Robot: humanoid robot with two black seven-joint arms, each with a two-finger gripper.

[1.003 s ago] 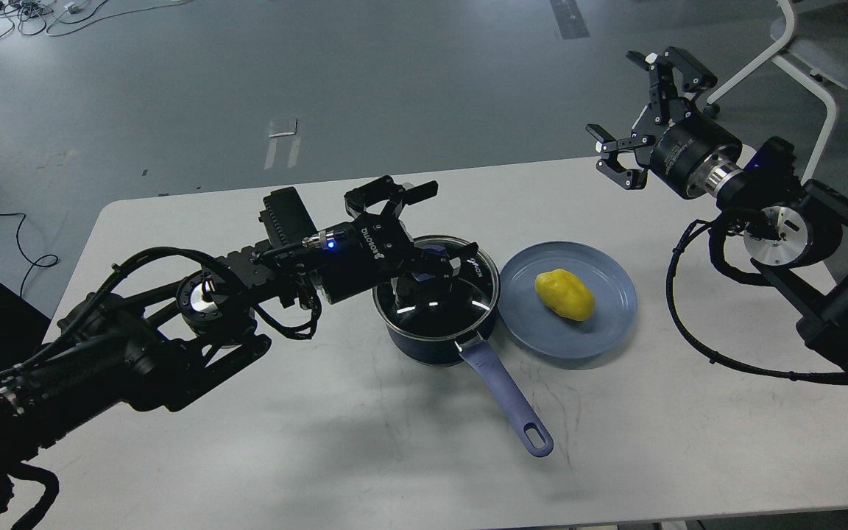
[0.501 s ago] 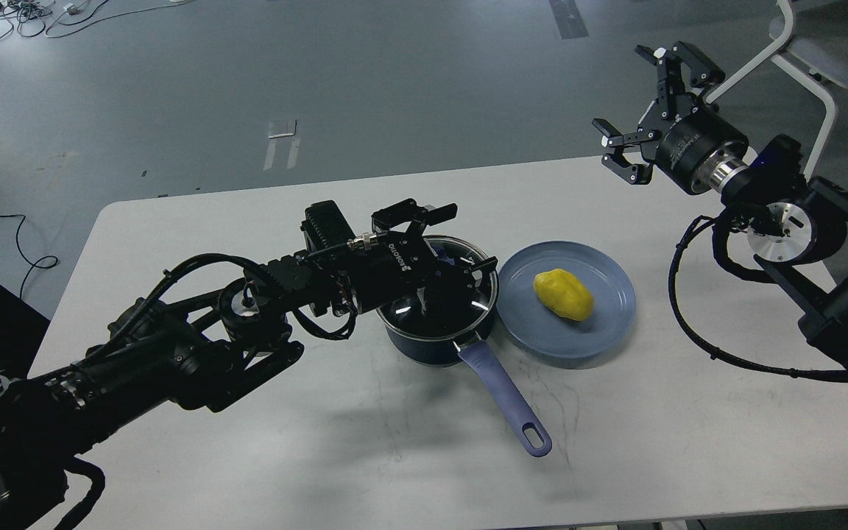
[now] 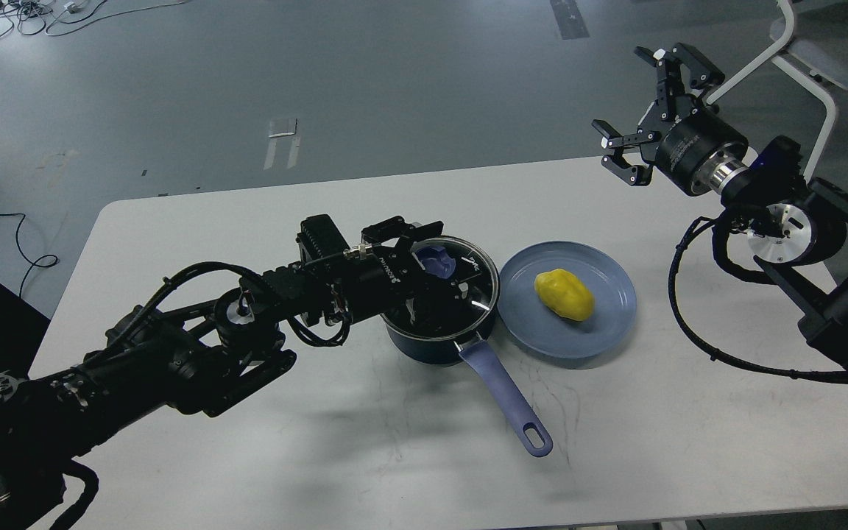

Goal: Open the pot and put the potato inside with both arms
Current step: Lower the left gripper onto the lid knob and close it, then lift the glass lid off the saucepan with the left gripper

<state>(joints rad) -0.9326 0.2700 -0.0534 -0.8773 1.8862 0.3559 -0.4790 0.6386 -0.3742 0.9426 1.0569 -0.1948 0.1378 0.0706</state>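
A dark pot [image 3: 440, 324] with its glass lid [image 3: 444, 283] on stands mid-tabletop [image 3: 321, 442], purple handle [image 3: 505, 397] pointing toward the near edge. The potato [image 3: 564, 294] lies in the blue plate [image 3: 534, 338] just right of it. The left gripper [image 3: 435, 276] sits over the lid's knob; its jaws are open, not gripping it. The right gripper [image 3: 641, 110] hangs wide-jawed beyond the far edge.

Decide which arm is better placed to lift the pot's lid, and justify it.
Left. The left gripper is right over the lid at its knob; the right gripper hangs open, high beyond the plate.
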